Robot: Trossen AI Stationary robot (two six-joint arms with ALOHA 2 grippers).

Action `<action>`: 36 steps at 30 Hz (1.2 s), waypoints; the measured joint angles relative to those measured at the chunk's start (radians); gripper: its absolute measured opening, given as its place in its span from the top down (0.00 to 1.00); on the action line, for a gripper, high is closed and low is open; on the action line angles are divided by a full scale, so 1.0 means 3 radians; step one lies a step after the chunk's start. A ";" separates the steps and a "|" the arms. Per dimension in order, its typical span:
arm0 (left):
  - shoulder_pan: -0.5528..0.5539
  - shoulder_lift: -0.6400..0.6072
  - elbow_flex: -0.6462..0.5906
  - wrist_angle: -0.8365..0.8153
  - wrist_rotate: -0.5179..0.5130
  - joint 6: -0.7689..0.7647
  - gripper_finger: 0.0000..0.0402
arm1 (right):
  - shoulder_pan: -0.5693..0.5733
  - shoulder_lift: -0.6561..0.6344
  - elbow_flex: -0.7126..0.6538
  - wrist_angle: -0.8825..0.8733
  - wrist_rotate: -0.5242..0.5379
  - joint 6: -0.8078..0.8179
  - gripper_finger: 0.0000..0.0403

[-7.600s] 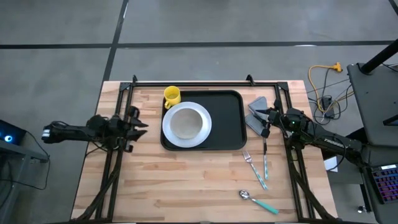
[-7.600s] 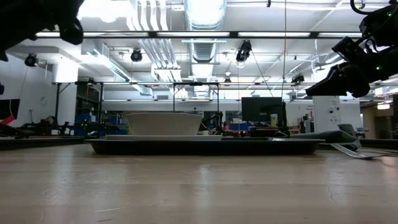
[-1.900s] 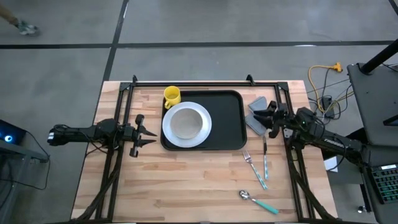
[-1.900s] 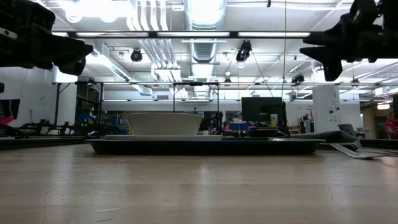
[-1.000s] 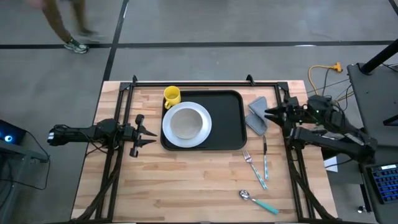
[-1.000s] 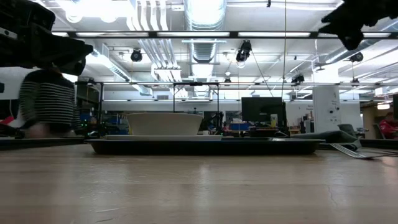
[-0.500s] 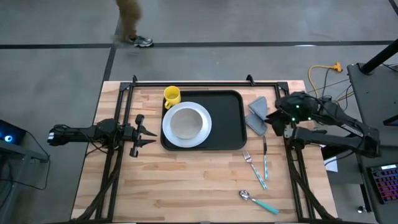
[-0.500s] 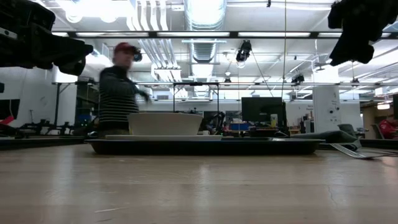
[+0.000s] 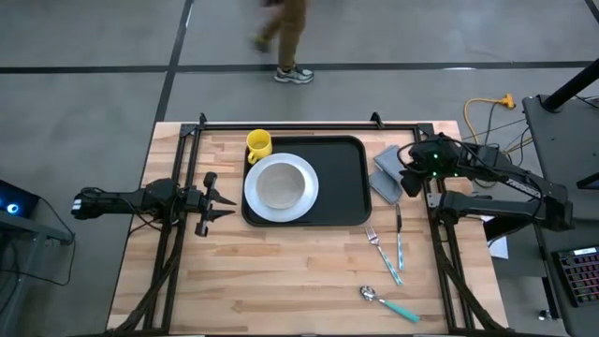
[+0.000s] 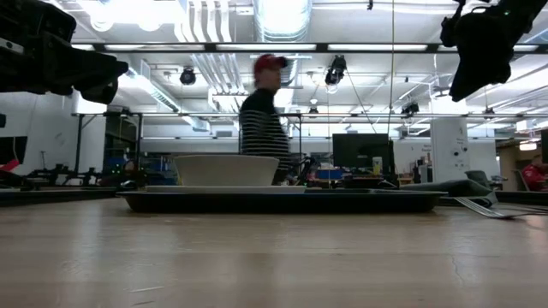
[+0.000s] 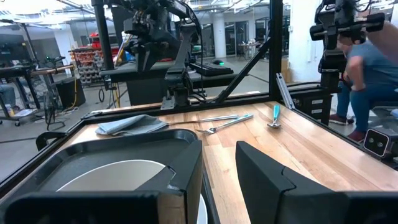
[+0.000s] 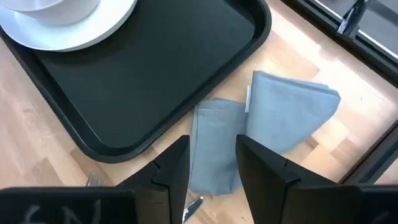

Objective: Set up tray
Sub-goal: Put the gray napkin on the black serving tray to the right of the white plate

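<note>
Wooden slatted worktop (image 9: 281, 271), framed by a black rail, is set in a workshop with a grey floor; a person (image 10: 264, 120) in a striped top and red cap is seen passing behind it.

Tray (image 9: 342, 183): black, rectangular, low-rimmed, laid flat at the far middle of the worktop. A white plate (image 9: 280, 187) is carried on its left half, overlapping the left rim, with a white bowl (image 10: 226, 169) seated on it.

Yellow mug (image 9: 259, 144): placed in the tray's far left corner.

Grey-blue napkin (image 12: 273, 118): folded, laid just beside the tray's right edge.

Fork (image 9: 379, 247) and a teal-handled knife (image 9: 400, 245): laid side by side on the wood, near the tray's front right corner. Teal-handled spoon (image 9: 388, 301): laid nearer the front edge, well apart from the tray.

Right pincer (image 12: 211, 165): held above the napkin, pointed down at it, fingers parted, nothing gripped.

Left pincer (image 9: 213, 198): held level left of the tray, aimed toward the plate, fingers parted, nothing gripped.
</note>
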 joint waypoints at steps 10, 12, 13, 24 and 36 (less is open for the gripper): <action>0.0001 0.0000 0.0000 -0.0001 0.0000 0.0000 0.79 | 0.0001 0.0314 -0.0001 -0.0084 0.0249 0.0060 0.70; 0.0000 0.0000 0.0000 -0.0001 0.0000 0.0000 0.79 | 0.0001 0.0417 -0.0001 -0.0085 0.0384 0.0080 0.70; 0.0001 0.0000 0.0000 -0.0001 0.0000 0.0000 0.79 | 0.0000 0.0469 -0.0002 -0.0084 0.0448 0.0084 0.70; 0.0000 0.0000 0.0000 0.0000 -0.0001 0.0000 0.79 | 0.0025 0.1146 -0.0004 -0.0055 0.0897 0.0123 0.70; 0.0000 0.0001 0.0000 -0.0001 0.0000 0.0000 0.79 | 0.0284 0.1799 0.0001 0.0195 0.1361 0.0251 0.70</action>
